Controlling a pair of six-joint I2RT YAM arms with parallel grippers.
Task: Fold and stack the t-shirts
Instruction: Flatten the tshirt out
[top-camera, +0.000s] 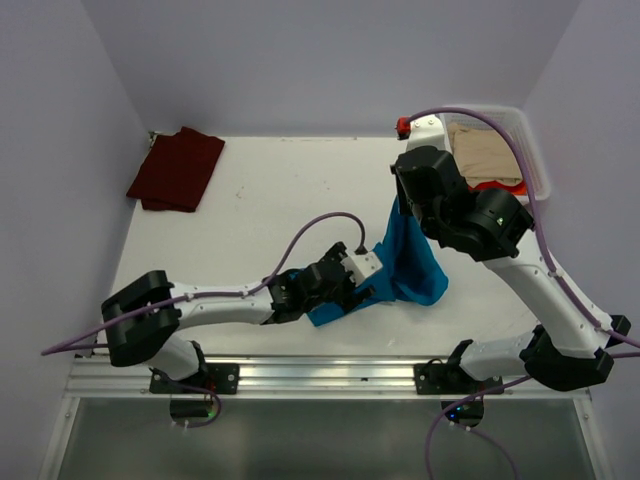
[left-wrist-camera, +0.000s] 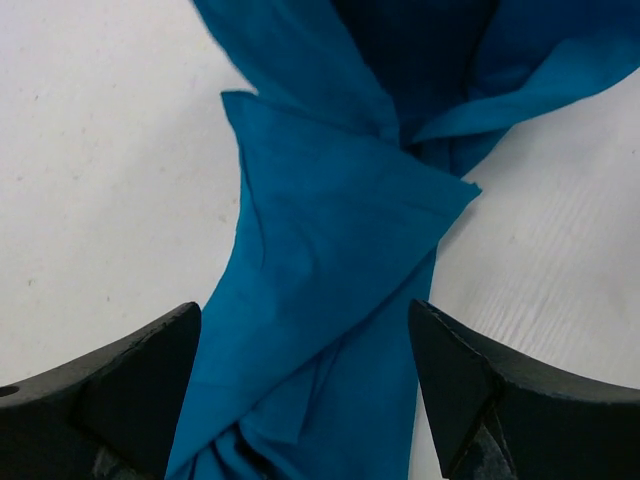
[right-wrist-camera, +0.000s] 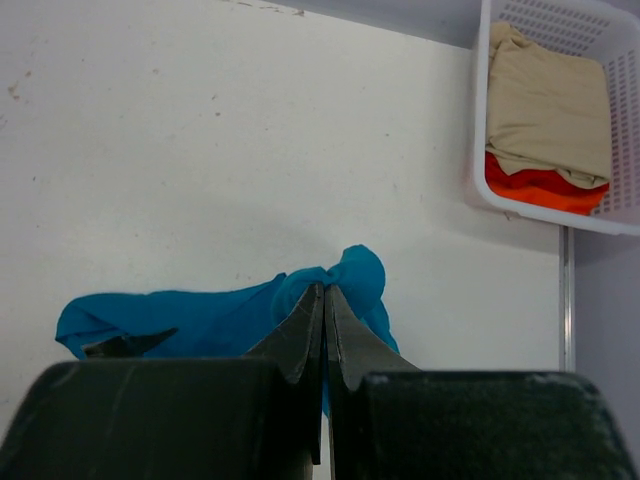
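Two shirts lie well apart on the wide white counter (top-camera: 270, 200). The bright teal-blue cloth t-shirt (top-camera: 412, 268) is near the front edge, a little right of the middle. It is not flat: one part is pulled up into a peak and the rest lies crumpled on the counter. The dark maroon cloth t-shirt (top-camera: 177, 168) lies in the far left corner, and as far as I can judge it is already folded into a flat packet. In the far right corner stands a white plastic basket (top-camera: 535, 160) with a beige cloth (right-wrist-camera: 545, 100) on top of an orange cloth (right-wrist-camera: 540, 188).

The right end effector (right-wrist-camera: 324, 292) is clenched on a bunch of the teal-blue shirt and holds it above the counter. The left end effector (left-wrist-camera: 305, 395) is released. Its dark fingers (left-wrist-camera: 130, 390) stand wide apart on both sides of the lower part of the same shirt, and I cannot see that they touch the cloth.

I judge that the step in hand is spreading the teal-blue shirt for folding; stacking is not yet begun. For the next move I need the left one to close on an edge or a corner, not on a thick bundle, so that both arms can draw the cloth flat. Which edge lies between the fingers, I cannot tell.
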